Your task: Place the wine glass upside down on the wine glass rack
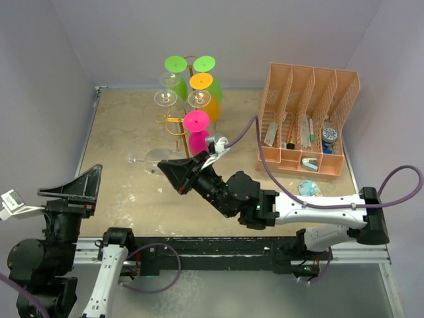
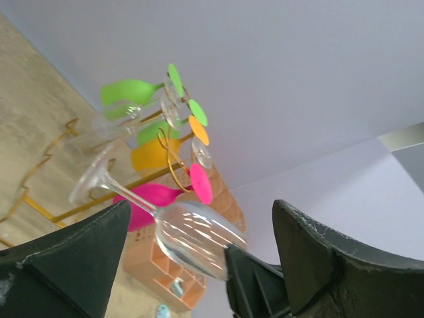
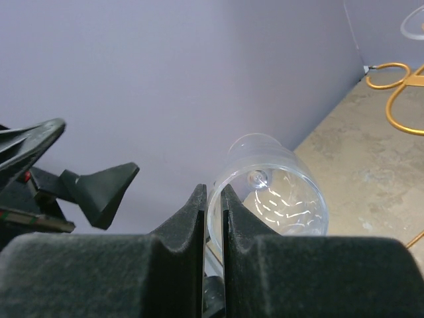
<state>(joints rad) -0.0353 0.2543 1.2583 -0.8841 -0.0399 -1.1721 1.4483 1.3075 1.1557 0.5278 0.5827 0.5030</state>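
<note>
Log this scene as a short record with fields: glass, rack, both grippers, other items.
wine glass: clear, on its side, not yet on the rack
right gripper: shut on the wine glass rim
left gripper: open, empty, near the table's left edge
rack: gold wire, upright, holds green, orange and pink glasses upside down
organizer: peach, right of the rack, small items inside
</note>
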